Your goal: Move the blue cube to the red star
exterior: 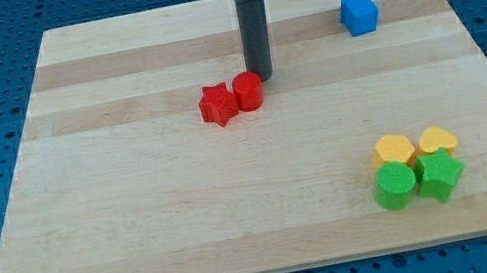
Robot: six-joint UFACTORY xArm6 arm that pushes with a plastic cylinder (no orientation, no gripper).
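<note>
The blue cube sits near the view's top right of the wooden board. The red star lies near the board's middle, touching a red cylinder on its right. My tip rests on the board just right of and behind the red cylinder, close to it or touching it. The tip is far to the left of the blue cube and lower in the view.
At the view's bottom right stands a tight cluster: a yellow block, a yellow heart, a green cylinder and a green star. A blue perforated table surrounds the board.
</note>
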